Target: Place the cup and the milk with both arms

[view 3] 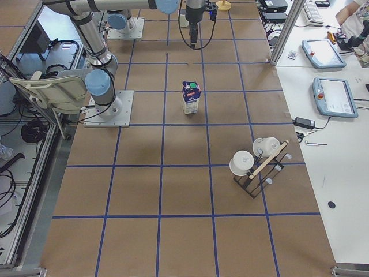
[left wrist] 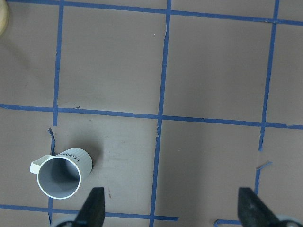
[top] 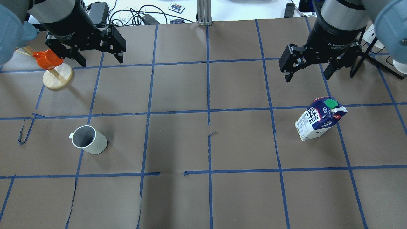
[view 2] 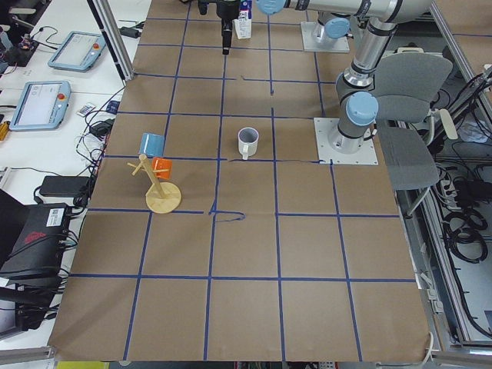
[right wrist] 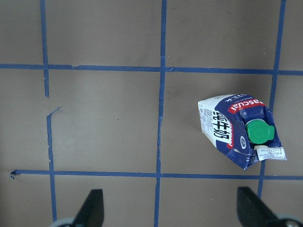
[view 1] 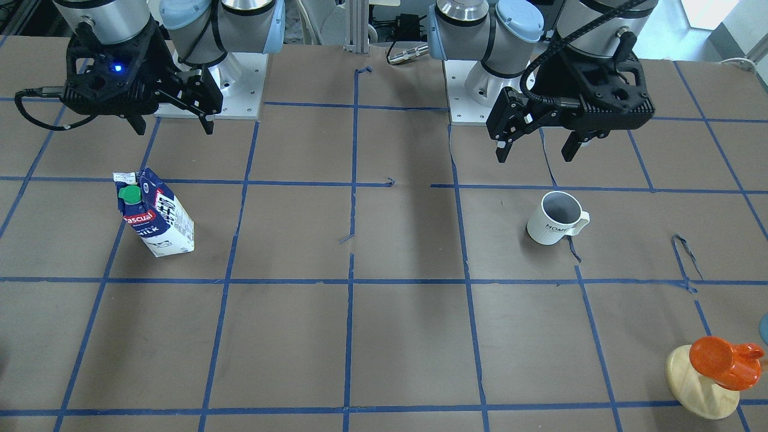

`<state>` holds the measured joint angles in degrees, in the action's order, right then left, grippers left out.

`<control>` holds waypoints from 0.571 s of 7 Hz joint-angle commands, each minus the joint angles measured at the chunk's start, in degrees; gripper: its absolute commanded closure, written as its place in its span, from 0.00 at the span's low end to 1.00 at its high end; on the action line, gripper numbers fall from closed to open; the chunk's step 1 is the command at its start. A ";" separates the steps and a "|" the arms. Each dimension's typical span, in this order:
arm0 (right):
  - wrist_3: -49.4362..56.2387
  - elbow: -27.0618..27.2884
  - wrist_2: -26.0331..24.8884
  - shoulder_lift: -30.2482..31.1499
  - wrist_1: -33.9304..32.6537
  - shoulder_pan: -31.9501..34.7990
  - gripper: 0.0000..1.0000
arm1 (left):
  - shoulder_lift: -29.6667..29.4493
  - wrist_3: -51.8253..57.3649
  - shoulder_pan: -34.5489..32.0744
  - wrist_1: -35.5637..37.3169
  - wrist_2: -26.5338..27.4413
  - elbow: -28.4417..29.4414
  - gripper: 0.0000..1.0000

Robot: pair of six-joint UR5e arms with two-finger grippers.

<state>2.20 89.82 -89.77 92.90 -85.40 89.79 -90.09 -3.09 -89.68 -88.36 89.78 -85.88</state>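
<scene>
The cup (top: 89, 140) is a white mug with a grey inside. It stands upright on the brown table on my left side, and also shows in the front view (view 1: 557, 218) and the left wrist view (left wrist: 60, 172). My left gripper (top: 101, 61) is open and empty, raised well behind the cup in the front view (view 1: 535, 155). The milk (top: 319, 119) is a blue and white carton with a green cap. It stands on my right side, seen too in the front view (view 1: 157, 216) and the right wrist view (right wrist: 236, 132). My right gripper (top: 307, 77) is open and empty, raised clear of the carton.
An orange cup (top: 47, 60) hangs on a wooden stand (top: 58, 78) at the far left, well away from my left gripper. A rack with white cups (view 3: 253, 164) stands at the table's right end. Blue tape lines grid the table.
</scene>
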 commanded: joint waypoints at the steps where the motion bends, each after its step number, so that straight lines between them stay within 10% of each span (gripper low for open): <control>1: 0.00 0.00 -0.05 0.00 0.06 0.03 0.00 | 0.09 0.19 0.03 -0.14 0.13 0.10 0.00; 4: 0.00 0.00 -0.40 0.00 -0.03 0.03 0.00 | 0.18 0.19 0.03 -0.15 0.22 0.19 0.00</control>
<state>2.20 89.88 -89.91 92.90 -85.42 89.85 -89.93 -2.90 -89.65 -88.50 89.98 -85.72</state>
